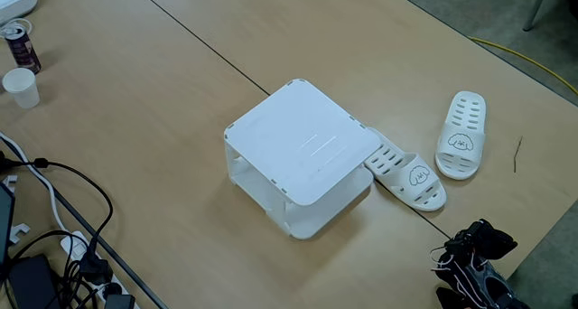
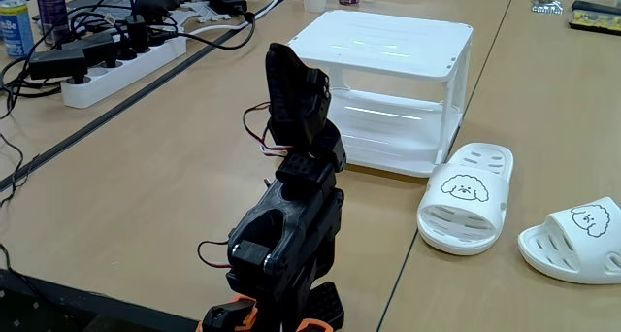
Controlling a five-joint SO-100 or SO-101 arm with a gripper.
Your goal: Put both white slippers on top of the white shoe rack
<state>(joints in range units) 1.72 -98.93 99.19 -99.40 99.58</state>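
So we've got the white plastic shoe rack (image 1: 302, 146) sitting mid-table, flat rounded-corner top bare, with a lower shelf visible through its open sides (image 2: 388, 89). Both white plastic slide slippers with slotted straps and little cartoon dog faces are down on the wooden table (image 1: 163, 119). In a fixed view from above, one slipper (image 1: 406, 176) lies just beside the rack's right edge, looks like it's touching or nearly so; the other slipper (image 1: 461, 135) is further right, apart from the first. The black arm (image 2: 291, 215) is folded up near the table's edge, in front of the rack. We can't tell how far its gripper (image 2: 296, 94) is open from these angles; nothing visibly in it.
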